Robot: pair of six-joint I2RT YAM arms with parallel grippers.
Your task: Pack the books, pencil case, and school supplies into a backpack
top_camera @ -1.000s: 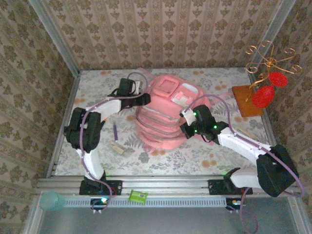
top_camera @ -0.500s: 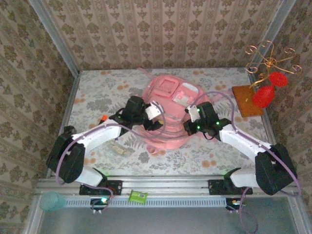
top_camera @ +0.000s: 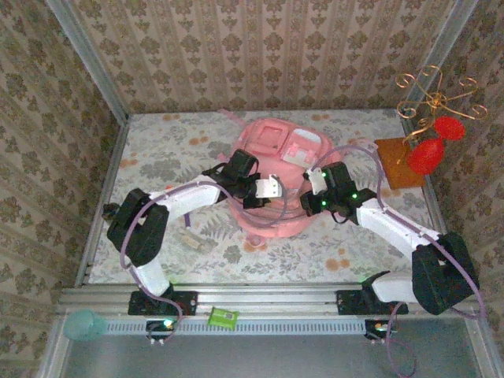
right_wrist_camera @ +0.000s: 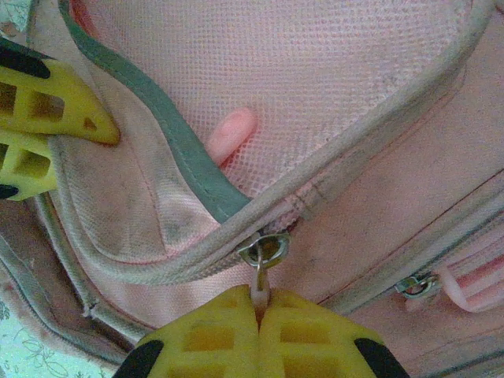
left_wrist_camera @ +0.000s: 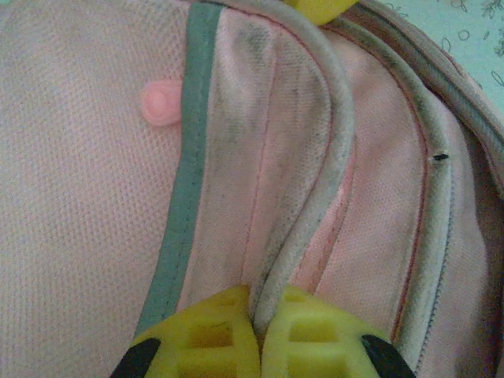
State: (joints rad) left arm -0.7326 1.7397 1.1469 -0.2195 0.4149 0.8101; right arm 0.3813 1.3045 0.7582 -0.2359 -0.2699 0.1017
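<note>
Pink fabric backpack [top_camera: 272, 224] at mid-table, nearer the far edge; left gripper [left_wrist_camera: 256, 319] clamped on its grey piped seam [left_wrist_camera: 327, 157], right gripper [right_wrist_camera: 258, 303] pinching a zip pull [right_wrist_camera: 264, 253]. Packing seemingly unfinished: pale beige block [top_camera: 194, 241] lying outside the bag, toward the table's near left corner

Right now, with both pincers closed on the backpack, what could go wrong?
The right pincer holds only the small zip pull; a hard tug could make it slip out.
The left pincer pinches just a thin seam of the soft backpack; the fabric could bunch and jam the zip.
</note>
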